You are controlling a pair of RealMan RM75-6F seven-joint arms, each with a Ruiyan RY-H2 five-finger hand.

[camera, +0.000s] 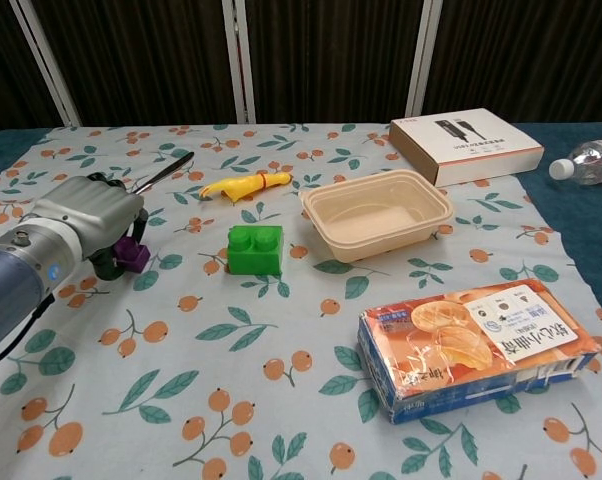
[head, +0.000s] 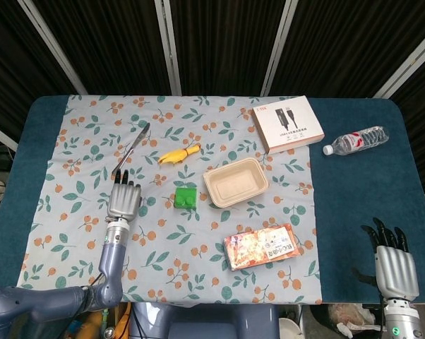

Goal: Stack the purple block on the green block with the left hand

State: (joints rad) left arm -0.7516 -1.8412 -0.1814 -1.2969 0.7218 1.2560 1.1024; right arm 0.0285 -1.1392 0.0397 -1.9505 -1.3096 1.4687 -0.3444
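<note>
Left hand [camera: 86, 222] closed round purple block [camera: 133, 255], well left of green block [camera: 255, 249].
Fingers curled over the block's top, block low by the cloth [camera: 281, 400]; lifted or resting: can't tell. Green block sat bare, just left of beige tray [camera: 436, 220]. Right hand [head: 394, 267] hung off table's near-right corner w/ fingers straight, slightly apart, holding nothing.

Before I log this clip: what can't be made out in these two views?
- Purple block: the left hand covers part of it in the chest view and all of it in the head view, so grip and table contact can't be judged.
- Right hand: head view only, at the bottom edge.
- Bottle: cut off by the chest view's right edge.
- Box print: too small to read.
</note>
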